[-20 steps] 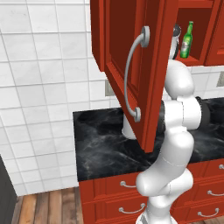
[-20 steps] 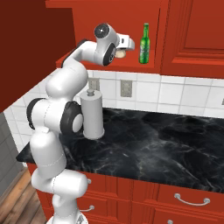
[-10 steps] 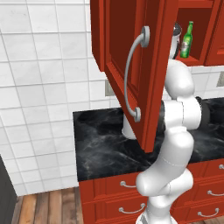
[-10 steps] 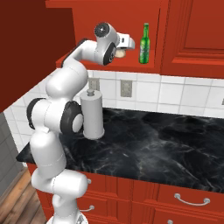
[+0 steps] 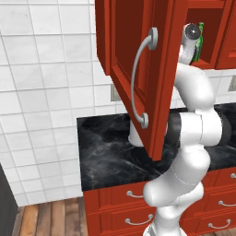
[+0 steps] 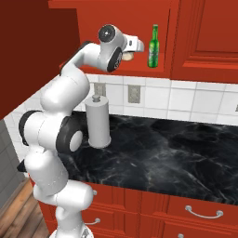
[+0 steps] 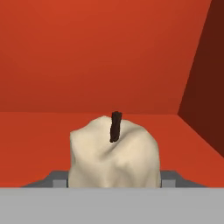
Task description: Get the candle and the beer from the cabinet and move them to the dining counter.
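red cabinet (image 6: 139, 14) stands open; inside it the gripper (image 7: 114, 183) is closed around the candle (image 7: 114, 153), not yet lifted out. beer (image 6: 153, 46) waits just beside, untouched.

You have the cabinet (image 6: 139, 18) mounted above the desk (image 6: 176, 153), its door (image 5: 138, 78) swung out over the desk's left end. On the cabinet shelf the beer (image 6: 153, 46) stands upright near the shelf's right edge. The candle (image 7: 114, 153) sits on the same shelf to the beer's left, between the end effector's (image 7: 114, 180) fingers. On the desk, a paper towel roll (image 6: 98, 123) stands by the back edge, below the candle.
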Tool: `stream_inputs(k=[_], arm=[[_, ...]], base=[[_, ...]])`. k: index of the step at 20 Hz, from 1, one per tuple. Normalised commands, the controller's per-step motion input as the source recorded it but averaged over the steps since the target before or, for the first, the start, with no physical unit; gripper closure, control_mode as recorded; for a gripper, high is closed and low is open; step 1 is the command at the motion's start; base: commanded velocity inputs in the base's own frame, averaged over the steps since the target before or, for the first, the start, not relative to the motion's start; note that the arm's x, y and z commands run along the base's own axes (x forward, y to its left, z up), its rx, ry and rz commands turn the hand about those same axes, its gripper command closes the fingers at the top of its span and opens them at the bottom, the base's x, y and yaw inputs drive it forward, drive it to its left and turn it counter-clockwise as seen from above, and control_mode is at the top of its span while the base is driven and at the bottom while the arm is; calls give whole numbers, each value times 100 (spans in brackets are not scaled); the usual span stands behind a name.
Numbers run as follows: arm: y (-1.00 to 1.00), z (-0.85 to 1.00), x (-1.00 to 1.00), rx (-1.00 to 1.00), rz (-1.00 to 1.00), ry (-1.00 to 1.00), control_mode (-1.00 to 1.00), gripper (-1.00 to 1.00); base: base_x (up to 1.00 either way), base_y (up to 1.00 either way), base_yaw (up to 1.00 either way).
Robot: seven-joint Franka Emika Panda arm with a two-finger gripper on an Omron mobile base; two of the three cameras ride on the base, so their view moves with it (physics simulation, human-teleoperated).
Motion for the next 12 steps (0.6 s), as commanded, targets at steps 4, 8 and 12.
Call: stream_inputs(k=[4,8,12], arm=[[-27,2,-61,0,7,-8,-100,100],[-24,2,-76,0,10,-11,-100,100],[-18,5,-87,0,11,-8,-100,100]], base=[[0,0,0],[0,0,0],[0,0,0]])
